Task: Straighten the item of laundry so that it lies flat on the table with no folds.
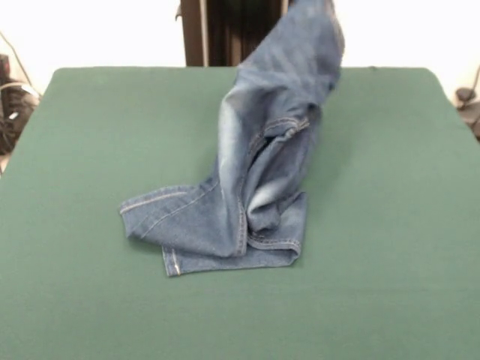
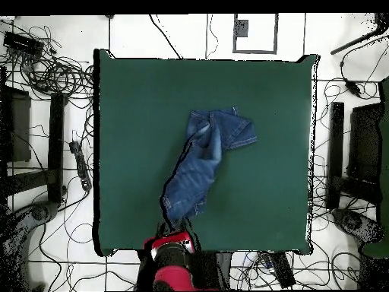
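The blue denim jeans (image 1: 259, 180) are lifted at one end, which rises past the top of the front view. The other end, with hemmed legs and a faded patch, lies bunched and folded on the dark green table (image 1: 390, 225). In the overhead view the jeans (image 2: 201, 163) stretch from the table's middle (image 2: 129, 114) toward the robot's edge. There my gripper (image 2: 175, 228), below the red arm, holds the raised end. Its fingers are hidden by the cloth and the wrist. The gripper is out of the front view.
The robot's dark pedestal (image 1: 225, 30) stands behind the table's far edge. In the overhead view, cables (image 2: 53, 72) and dark stands (image 2: 357, 152) lie on the floor around the table. Green surface surrounds the jeans on all sides.
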